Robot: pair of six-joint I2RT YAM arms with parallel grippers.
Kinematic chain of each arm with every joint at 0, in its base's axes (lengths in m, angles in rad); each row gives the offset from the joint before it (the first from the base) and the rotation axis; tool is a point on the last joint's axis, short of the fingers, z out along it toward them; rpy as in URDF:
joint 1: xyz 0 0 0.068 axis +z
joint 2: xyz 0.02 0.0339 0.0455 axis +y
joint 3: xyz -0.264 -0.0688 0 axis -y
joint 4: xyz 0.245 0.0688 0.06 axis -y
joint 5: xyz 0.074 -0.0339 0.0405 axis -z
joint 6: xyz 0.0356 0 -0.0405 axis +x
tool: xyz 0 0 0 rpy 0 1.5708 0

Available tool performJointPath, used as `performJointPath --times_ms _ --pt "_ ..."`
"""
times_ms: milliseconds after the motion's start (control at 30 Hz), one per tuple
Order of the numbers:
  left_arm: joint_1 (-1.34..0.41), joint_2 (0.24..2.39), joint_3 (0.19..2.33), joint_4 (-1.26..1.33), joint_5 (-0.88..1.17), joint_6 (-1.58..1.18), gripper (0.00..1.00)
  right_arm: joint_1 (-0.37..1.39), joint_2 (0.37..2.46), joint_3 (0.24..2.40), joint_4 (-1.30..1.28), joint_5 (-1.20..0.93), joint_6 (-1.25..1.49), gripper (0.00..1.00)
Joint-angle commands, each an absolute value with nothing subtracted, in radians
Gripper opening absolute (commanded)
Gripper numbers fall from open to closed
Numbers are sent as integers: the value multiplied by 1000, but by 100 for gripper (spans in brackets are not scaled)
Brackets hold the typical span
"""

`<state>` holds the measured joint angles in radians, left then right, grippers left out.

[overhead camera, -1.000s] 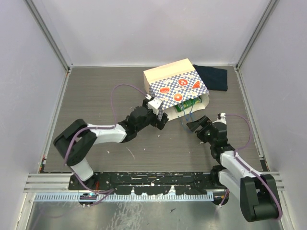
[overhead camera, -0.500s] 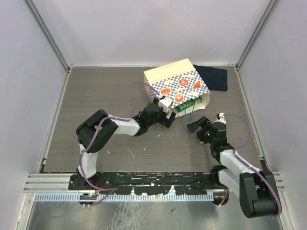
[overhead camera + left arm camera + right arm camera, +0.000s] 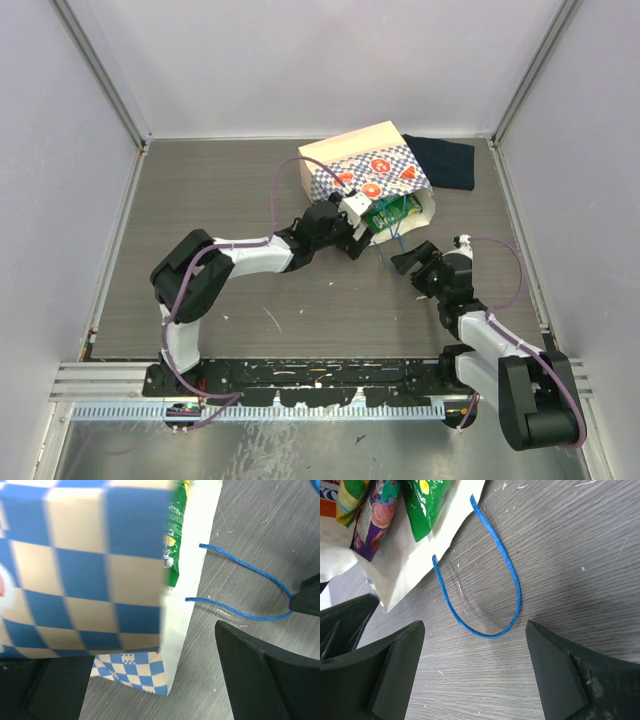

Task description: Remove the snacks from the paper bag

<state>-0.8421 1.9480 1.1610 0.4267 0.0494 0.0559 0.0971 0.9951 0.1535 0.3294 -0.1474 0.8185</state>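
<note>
The paper bag [image 3: 350, 160] lies on its side at the back of the table, mouth facing the arms. Snacks [image 3: 390, 212] show inside the mouth: a green pouch [image 3: 425, 500] and a purple one [image 3: 370, 520]. My left gripper [image 3: 360, 228] is open at the mouth's left corner, its jaws either side of the checkered upper wall [image 3: 90, 570], with a green pouch edge [image 3: 175, 545] just beyond. My right gripper [image 3: 405, 262] is open and empty on the table in front of the bag; a blue string handle [image 3: 490, 595] loops just ahead of its jaws.
A dark navy folded cloth [image 3: 445, 160] lies behind the bag on the right, against the back wall. Enclosure walls stand on three sides. The second blue handle [image 3: 240, 570] trails on the table between the two grippers.
My left gripper has reached forward and right to the bag's mouth, and the checkered upper wall has been pushed up and back. The right arm has barely moved.
</note>
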Motion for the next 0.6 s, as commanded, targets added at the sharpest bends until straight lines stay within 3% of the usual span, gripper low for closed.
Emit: performJointPath --times_ms 0,167,333,567 --pt "-848 1792 1183 392 65 135 98 90 978 158 400 -126 844 88" --pt "-875 1688 1158 348 -109 213 98 88 966 152 403 -126 842 88" --pt "-986 1705 1157 434 -440 461 98 87 941 128 403 -111 833 88" --pt "-1050 1717 1175 404 -487 585 98 86 898 130 365 -89 802 88"
